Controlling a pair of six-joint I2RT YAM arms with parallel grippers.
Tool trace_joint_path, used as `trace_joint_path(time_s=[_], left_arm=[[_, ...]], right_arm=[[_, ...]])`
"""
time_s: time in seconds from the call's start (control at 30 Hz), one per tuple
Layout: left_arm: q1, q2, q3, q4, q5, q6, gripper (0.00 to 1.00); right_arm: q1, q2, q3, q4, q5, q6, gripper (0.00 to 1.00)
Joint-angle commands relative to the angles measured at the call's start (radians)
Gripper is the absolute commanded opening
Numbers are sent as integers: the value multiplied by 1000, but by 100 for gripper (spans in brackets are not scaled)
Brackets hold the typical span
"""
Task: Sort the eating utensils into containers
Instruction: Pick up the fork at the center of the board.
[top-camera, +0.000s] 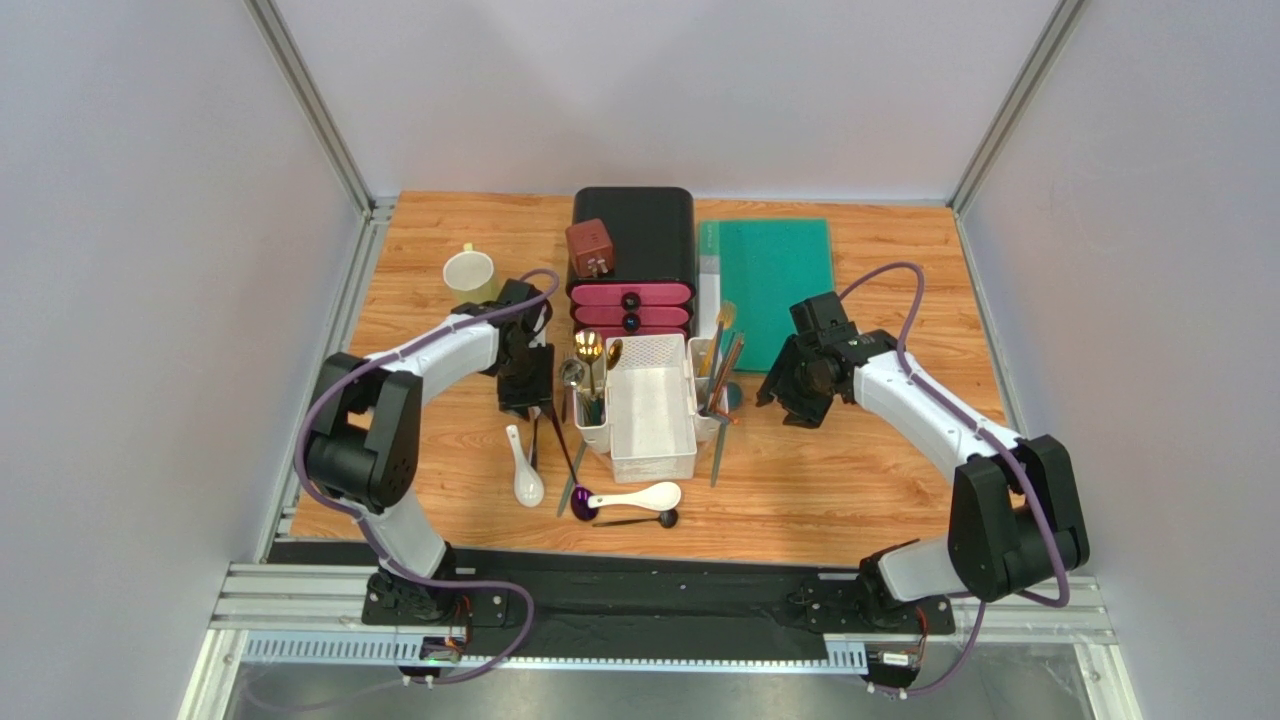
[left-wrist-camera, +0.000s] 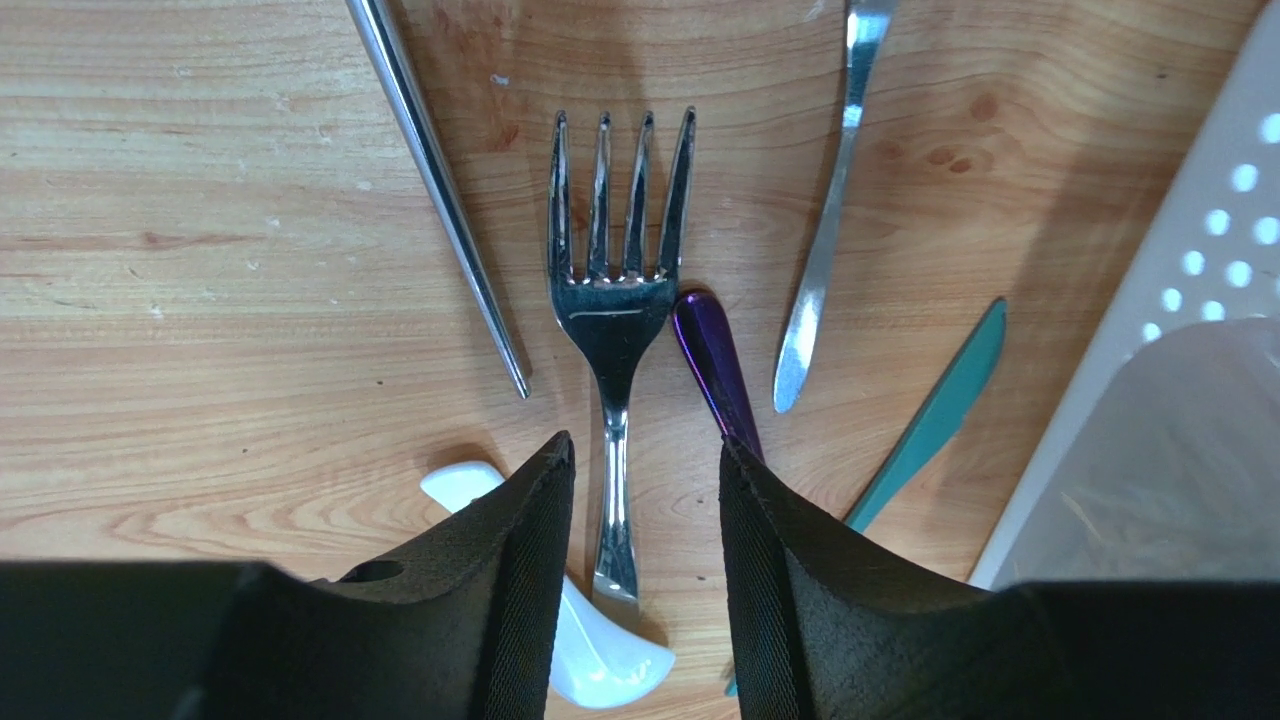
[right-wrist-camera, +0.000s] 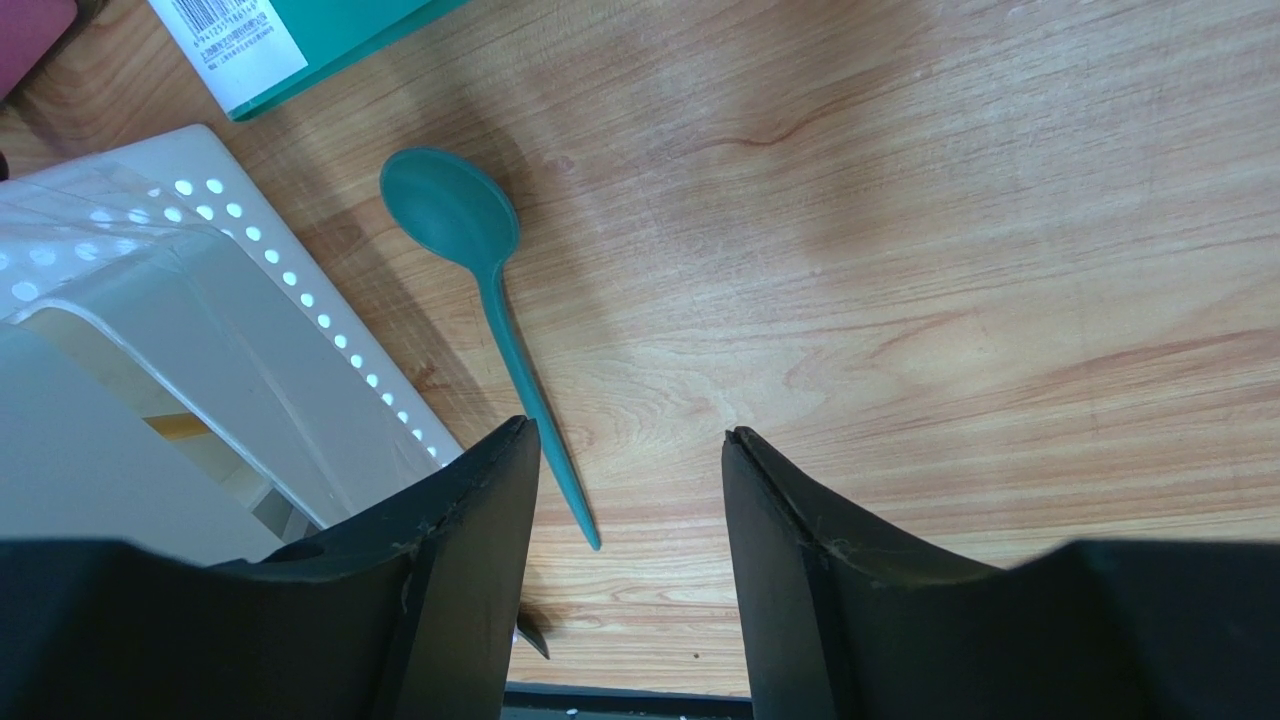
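Fork (left-wrist-camera: 613, 323) handle between spread jaws of left end effector (left-wrist-camera: 643, 458)

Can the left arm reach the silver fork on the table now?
Probably yes: the left gripper is open right over the fork handle, though a purple spoon lies close beside it.

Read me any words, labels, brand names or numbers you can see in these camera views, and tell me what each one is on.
White barcode sticker on a corner of the teal flat board: bars with rows of tiny print, too small and blurred to read.
Nothing else in the three views carries readable text.
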Motion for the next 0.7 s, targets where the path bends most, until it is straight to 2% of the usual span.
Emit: trace_joint_path(time_s=[0.0,0.27,0.53,0.67], left_arm=[[3,4,15,5,-2,15,47],[3,51,25,3,-8,14,44],[3,76,57,-43,-10,9,37],[3,100,87,-77,5,23,26]], right_arm=[[4,8,12,32,1,17,52],[4,19,17,36,-1,15,52],[2,11,15,36,1,18,52],[0,17,23,36,-2,18,52]])
